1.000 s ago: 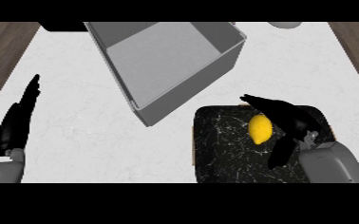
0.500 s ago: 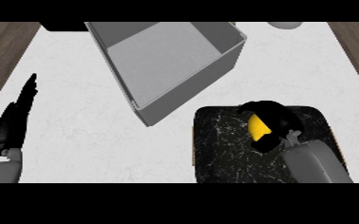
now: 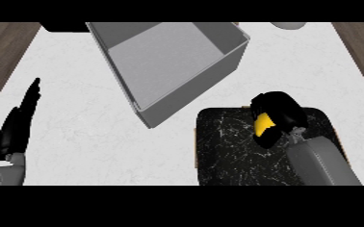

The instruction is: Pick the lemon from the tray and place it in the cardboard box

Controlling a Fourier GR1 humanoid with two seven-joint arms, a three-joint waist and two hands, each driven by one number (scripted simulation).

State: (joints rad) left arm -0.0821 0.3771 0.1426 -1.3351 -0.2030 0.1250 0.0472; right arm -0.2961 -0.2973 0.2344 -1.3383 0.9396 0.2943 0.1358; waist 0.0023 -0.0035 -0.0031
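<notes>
Looking down from the head view, you see the right hand [image 3: 280,118] curled round the lemon [image 3: 265,124] over the black tray [image 3: 227,149], hiding more of it than half a second ago. Grey box [image 3: 171,62] sits up-left. Left hand [image 3: 20,125] rests open, unchanged.

A white marbled surface [image 3: 85,139] fills the frame. A pale round thing [image 3: 288,25] sits top right, a dark thing [image 3: 64,26] top left.
</notes>
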